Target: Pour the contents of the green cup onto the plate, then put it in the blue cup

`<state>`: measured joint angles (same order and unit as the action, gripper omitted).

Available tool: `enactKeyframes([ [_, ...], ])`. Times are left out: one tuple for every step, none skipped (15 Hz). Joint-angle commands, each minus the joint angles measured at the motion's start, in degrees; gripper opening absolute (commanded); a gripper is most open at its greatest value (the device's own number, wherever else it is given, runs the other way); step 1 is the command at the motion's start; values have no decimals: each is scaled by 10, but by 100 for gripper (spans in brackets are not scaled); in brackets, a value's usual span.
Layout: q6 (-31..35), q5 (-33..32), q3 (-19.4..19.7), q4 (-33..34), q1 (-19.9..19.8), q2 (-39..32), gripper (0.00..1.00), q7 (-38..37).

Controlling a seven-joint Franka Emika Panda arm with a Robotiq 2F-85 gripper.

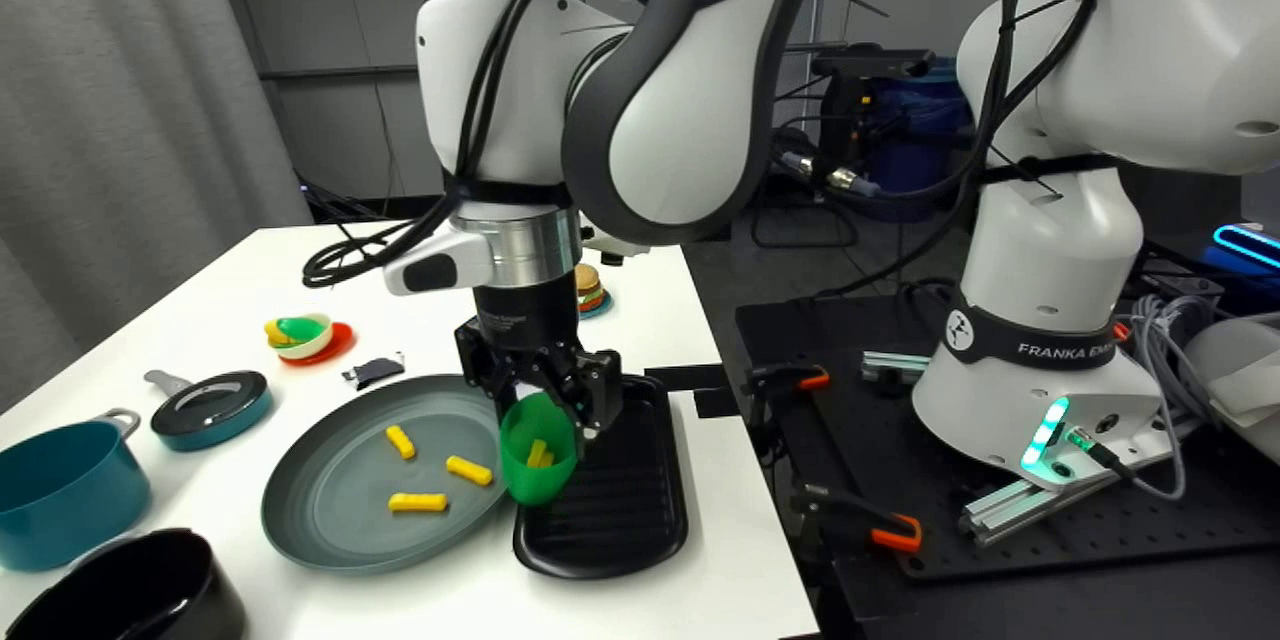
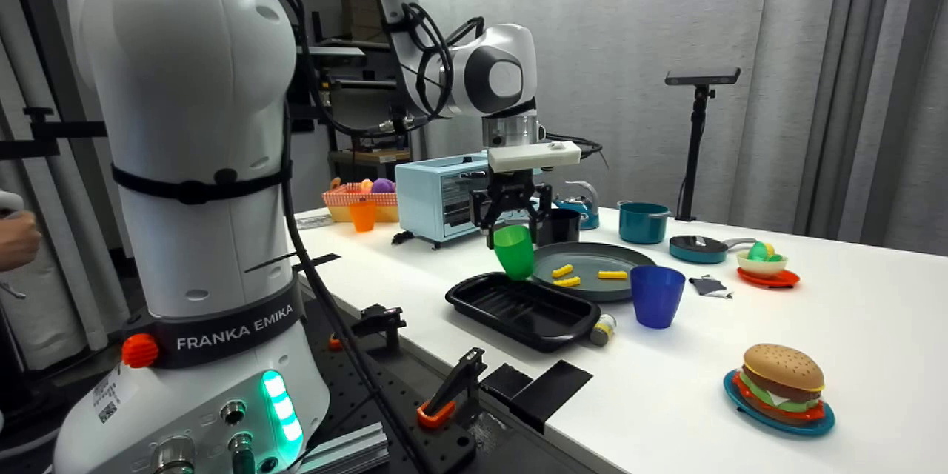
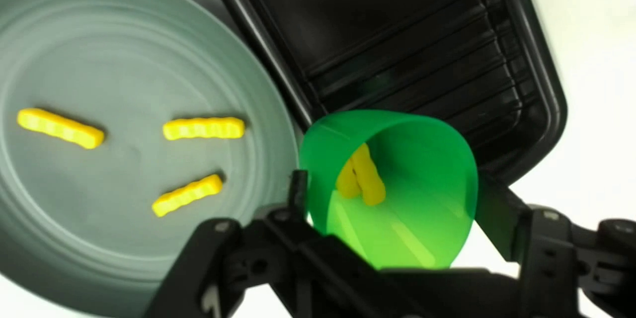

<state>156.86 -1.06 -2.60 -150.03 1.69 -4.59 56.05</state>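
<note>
My gripper [image 3: 395, 186] is shut on the green cup [image 3: 412, 223], one finger against each side of its wall. The green cup [image 2: 514, 252] is held tilted by the rim of the plate [image 2: 629, 255], above an end of the black tray. Two yellow pieces [image 3: 370, 179] of the contents show inside it. Three more yellow sticks [image 3: 203, 128] lie apart on the grey-green plate [image 3: 114, 228]. In an exterior view the blue cup [image 2: 657, 298] stands upright on the table beside the plate; it does not show in the wrist view.
The black rectangular tray [image 2: 518, 315] lies against the plate, with a small can [image 2: 603, 329] at its end. A toy burger [image 2: 781, 389], a black pot [image 1: 130, 590], a teal pot [image 1: 70, 490], a lidded pan [image 1: 212, 410] and a toaster oven [image 2: 426, 192] stand around.
</note>
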Motion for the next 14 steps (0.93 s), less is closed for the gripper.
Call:
enactKeyframes([
  [-8, -45, 6, 21, -5, 17, 56, -45],
  [-10, -56, 7, 29, -3, 17, 56, -59],
  [-12, -67, 6, 40, -1, 14, 56, -72],
  [-11, -79, 6, 48, 0, 12, 56, -86],
  [-13, -88, 6, 59, 1, 7, 56, -97],
  [-13, -99, 6, 70, 2, 2, 56, -110],
  [-12, -110, 7, 82, 1, -4, 56, -120],
  [-13, -119, 8, 95, 0, -11, 56, -133],
  [-12, -131, 10, 109, 0, -20, 56, -147],
  [-13, -139, 11, 122, -1, -28, 56, -158],
  [-14, -146, 13, 134, -1, -36, 56, -169],
  [-15, -154, 14, 148, -1, -46, 56, -182],
  [-16, -160, 16, 161, -1, -56, 56, -193],
  [-16, -162, 18, 174, -2, -66, 56, -202],
])
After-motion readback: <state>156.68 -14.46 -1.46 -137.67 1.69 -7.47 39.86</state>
